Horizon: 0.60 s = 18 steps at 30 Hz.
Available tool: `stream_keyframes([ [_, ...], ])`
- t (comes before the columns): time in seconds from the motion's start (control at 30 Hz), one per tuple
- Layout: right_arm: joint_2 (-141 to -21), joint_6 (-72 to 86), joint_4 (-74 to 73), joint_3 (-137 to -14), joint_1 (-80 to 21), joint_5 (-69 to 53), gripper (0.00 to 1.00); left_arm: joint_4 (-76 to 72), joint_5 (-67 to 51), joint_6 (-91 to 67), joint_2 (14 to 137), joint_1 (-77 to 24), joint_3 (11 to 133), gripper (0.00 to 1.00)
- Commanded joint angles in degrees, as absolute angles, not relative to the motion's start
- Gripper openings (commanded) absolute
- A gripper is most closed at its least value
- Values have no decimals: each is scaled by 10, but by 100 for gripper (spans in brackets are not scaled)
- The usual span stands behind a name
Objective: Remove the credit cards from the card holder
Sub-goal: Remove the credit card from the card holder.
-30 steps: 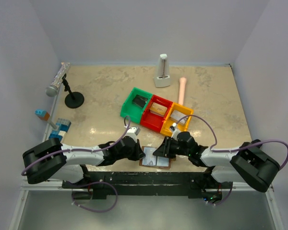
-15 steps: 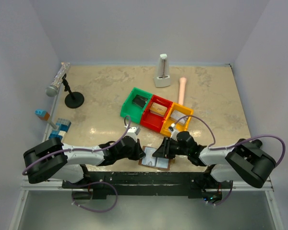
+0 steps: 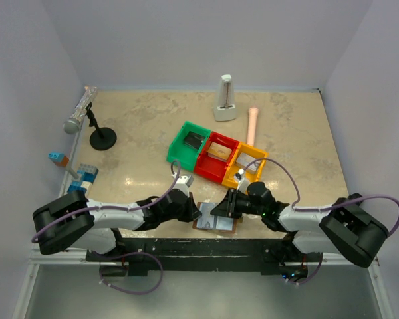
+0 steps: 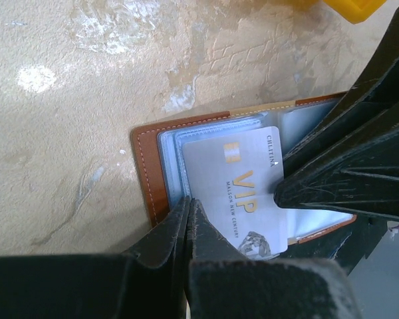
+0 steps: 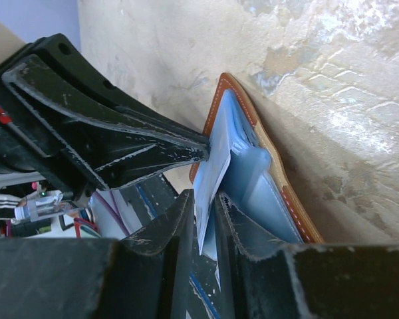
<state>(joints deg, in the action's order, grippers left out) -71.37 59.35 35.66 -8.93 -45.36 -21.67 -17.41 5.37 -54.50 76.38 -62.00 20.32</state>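
Observation:
The card holder (image 3: pixel 217 224) lies open at the table's near edge, brown rim (image 4: pixel 148 174) round pale blue sleeves (image 5: pixel 253 176). A grey credit card (image 4: pixel 243 179) marked VIP sticks partly out of a sleeve. My left gripper (image 4: pixel 188 202) is shut, its tips pressing on the holder's left side beside the card (image 3: pixel 194 214). My right gripper (image 5: pixel 205 197) straddles the card's raised edge (image 5: pixel 213 166). Its jaws stand narrow, with slim gaps to the card. In the left wrist view the right fingers (image 4: pixel 349 156) cover the holder's right half.
Green (image 3: pixel 189 145), red (image 3: pixel 216 156) and yellow (image 3: pixel 248 165) bins stand in a row just behind the grippers. A microphone on a stand (image 3: pixel 86 114), blue blocks (image 3: pixel 85 178), a white upright object (image 3: pixel 225 98) and a pink cylinder (image 3: pixel 253 125) stand farther off.
My right gripper's jaws have narrowed round the card's edge and shifted slightly. The left gripper has stayed shut on the same spot.

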Motion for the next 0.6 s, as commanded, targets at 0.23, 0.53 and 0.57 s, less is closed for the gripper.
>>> stream_keyframes([
  [0.23, -696, 598, 399, -101, -459, -217, 19, -143, 54, -546, 773, -623, 175, 0],
  [0.53, -646, 584, 342, -100, -460, -208, 16, -138, 58, -554, 776, -623, 174, 0],
  [0.57, -639, 583, 332, -101, -460, -207, 16, -138, 59, -555, 776, -623, 174, 0],
])
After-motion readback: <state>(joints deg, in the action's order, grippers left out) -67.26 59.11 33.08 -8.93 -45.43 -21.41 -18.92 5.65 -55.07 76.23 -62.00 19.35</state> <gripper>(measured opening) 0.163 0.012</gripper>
